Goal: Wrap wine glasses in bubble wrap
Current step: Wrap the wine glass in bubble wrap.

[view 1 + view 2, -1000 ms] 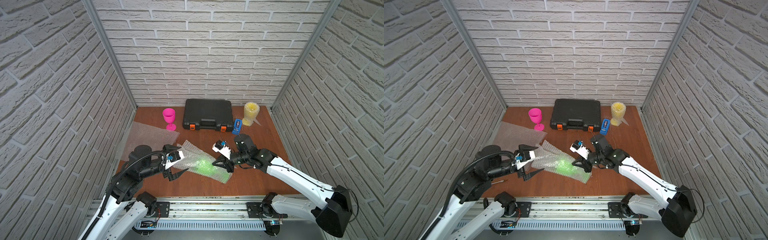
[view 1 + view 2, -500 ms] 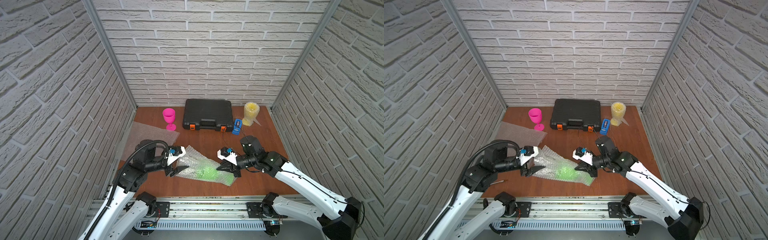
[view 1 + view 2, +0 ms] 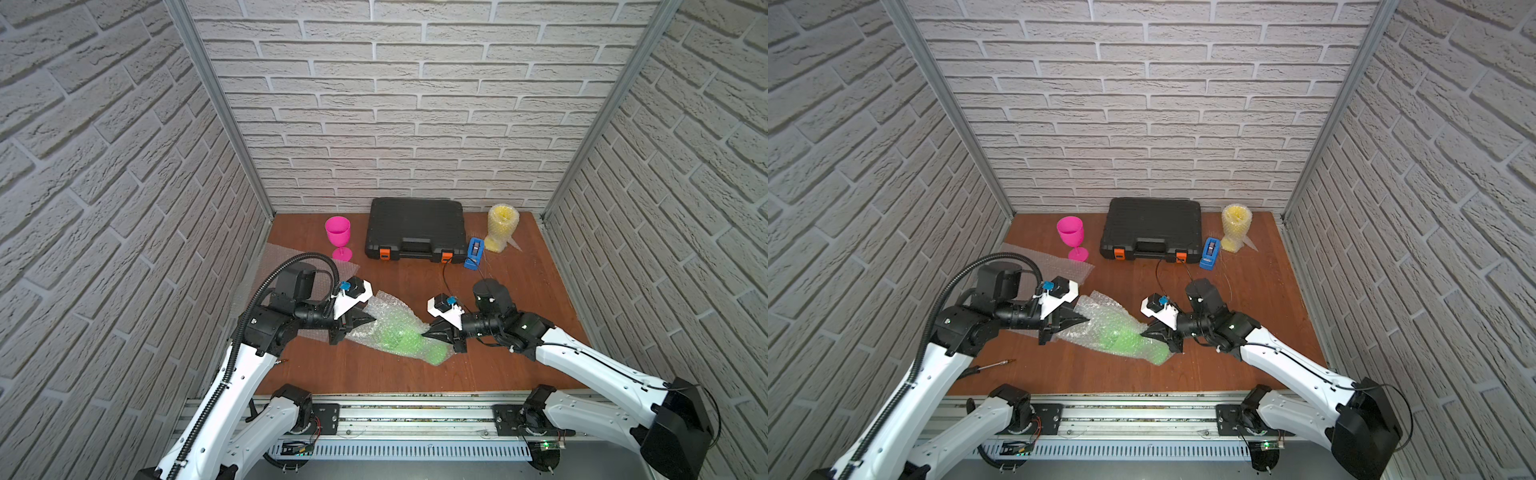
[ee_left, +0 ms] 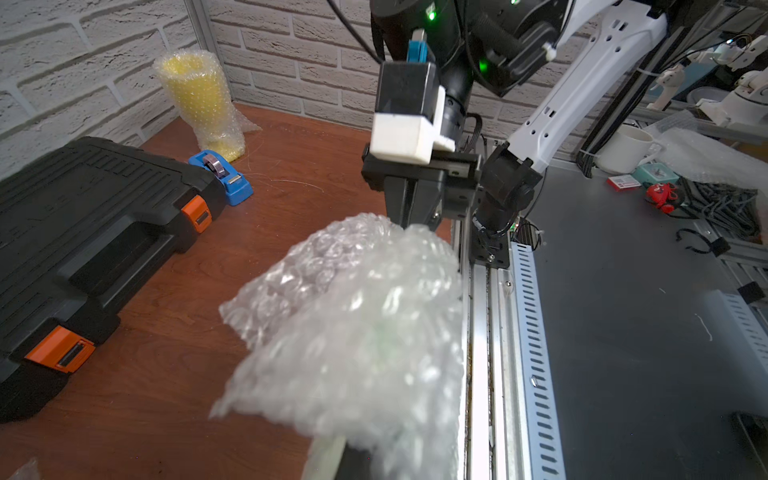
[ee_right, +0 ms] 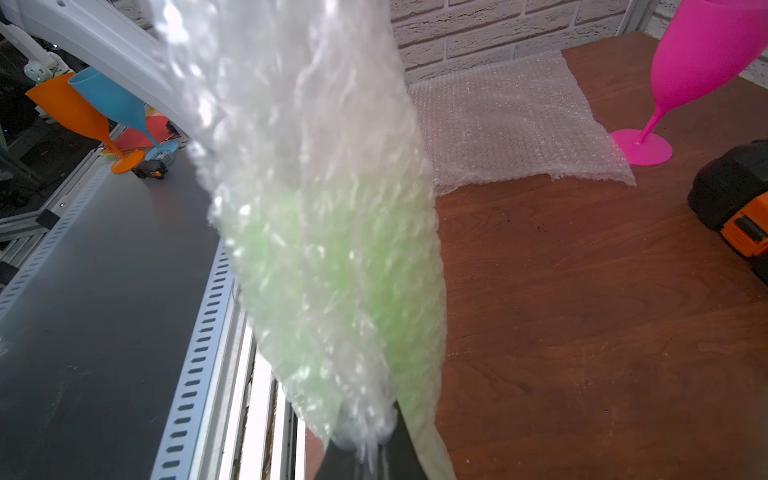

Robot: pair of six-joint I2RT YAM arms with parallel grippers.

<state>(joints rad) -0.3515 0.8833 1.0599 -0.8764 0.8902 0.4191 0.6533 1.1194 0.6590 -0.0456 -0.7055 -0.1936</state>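
As you scan from the left wall (image 3: pixel 124 208), your first edge is a spare sheet (image 5: pixel 498 124) of bubble wrap lying flat on the table (image 3: pixel 519 299), tight along that wall, with the left arm (image 3: pixel 266 328) reaching over it. Near the front-left edge a screwdriver (image 3: pixel 992 365) lies under that arm. At the sheet's far corner the pink goblet (image 3: pixel 338 232) stands upright.

Your left gripper (image 3: pixel 371 320) is clenched on the loose, clear end of the bubble wrap (image 3: pixel 386 309). Rolled inside that wrap, the green goblet (image 3: pixel 405 338) lies on its side, slanting from back-left to front-right above the middle of the table. The bundle hangs clear of the wood, held up by both grippers. Your right gripper (image 3: pixel 427 332) is clamped on the wrap at the green end; whether its jaws also pinch the goblet is hidden.

Bare wood shows between the bundle and the black case (image 3: pixel 415 226) at the back wall (image 3: pixel 415 124), and a narrower strip shows between the bundle and the front rail (image 3: pixel 415 415). Just beside the case's right front corner sits the blue tape dispenser (image 3: pixel 475 250), then the yellow goblet (image 3: pixel 503 224), upright in its own wrap near the back-right corner. Beyond your right arm (image 3: pixel 582 365), bare wood runs to the right wall (image 3: pixel 665 208).
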